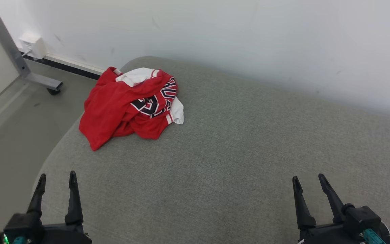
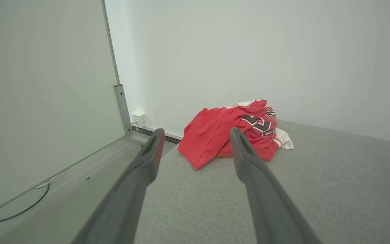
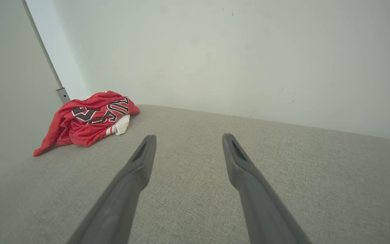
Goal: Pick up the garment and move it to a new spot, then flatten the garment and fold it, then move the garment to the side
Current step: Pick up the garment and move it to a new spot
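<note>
The crumpled red garment (image 1: 127,108) sits at the grey upholstered surface's (image 1: 235,152) far left corner, left fingers (image 1: 73,200) and right fingers (image 1: 300,203) spread empty over its near edge.

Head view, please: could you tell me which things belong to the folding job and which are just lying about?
For the job: crumpled red garment, grey padded surface, open left hand, open right hand.
Lying about: wheeled metal frame, white wall box.
</note>
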Available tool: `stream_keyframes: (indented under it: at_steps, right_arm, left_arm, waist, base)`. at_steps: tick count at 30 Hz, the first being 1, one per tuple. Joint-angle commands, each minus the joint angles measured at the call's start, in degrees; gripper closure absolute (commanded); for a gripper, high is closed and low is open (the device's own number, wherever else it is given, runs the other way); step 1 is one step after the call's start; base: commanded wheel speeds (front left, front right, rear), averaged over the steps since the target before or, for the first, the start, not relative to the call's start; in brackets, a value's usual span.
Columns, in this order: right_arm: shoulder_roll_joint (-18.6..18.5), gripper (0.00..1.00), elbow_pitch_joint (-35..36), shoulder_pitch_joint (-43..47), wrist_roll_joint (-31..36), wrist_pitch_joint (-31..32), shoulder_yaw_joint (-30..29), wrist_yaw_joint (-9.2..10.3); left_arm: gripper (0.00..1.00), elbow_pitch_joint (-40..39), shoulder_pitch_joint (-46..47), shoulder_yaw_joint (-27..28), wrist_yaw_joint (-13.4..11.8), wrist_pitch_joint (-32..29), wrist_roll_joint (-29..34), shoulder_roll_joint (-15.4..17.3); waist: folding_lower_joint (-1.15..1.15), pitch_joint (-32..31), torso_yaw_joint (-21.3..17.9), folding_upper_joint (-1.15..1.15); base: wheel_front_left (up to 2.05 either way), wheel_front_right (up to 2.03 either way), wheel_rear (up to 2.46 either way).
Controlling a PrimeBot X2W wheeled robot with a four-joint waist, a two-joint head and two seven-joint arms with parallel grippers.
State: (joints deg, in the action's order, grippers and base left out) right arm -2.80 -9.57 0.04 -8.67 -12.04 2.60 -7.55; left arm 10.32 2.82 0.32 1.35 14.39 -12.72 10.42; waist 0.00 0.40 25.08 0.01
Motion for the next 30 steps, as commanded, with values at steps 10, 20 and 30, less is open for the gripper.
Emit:
stream_keyframes:
  at_steps: [10, 20, 30]
  right_arm:
    - [-0.17, 0.0, 2.88, -4.03, 3.76, 0.75, -1.6, 0.12]
    - [-0.14, 0.0, 7.56, -5.91, 6.53, 1.68, -6.36, 0.12]
    - [-0.11, 0.0, 10.44, -6.85, 6.95, 1.68, -7.37, 0.12]
  left_arm:
    - [0.0, 0.71, 15.65, 2.6, 2.04, -0.92, -3.71, 3.38]
    - [0.0, 3.93, 29.79, 4.82, 2.74, -4.02, -5.48, 9.37]
    - [0.0, 13.85, 37.32, 7.52, 3.4, -7.51, -7.18, 16.06]
  waist:
    - [0.0, 9.38, -11.73, -0.01]
    - [0.0, 18.51, -20.75, -0.01]
    - [0.0, 22.69, -26.67, -0.01]
  base:
    - [0.0, 0.0, 0.0]
    - [0.0, 0.0, 0.0]
    - [0.0, 0.0, 0.0]
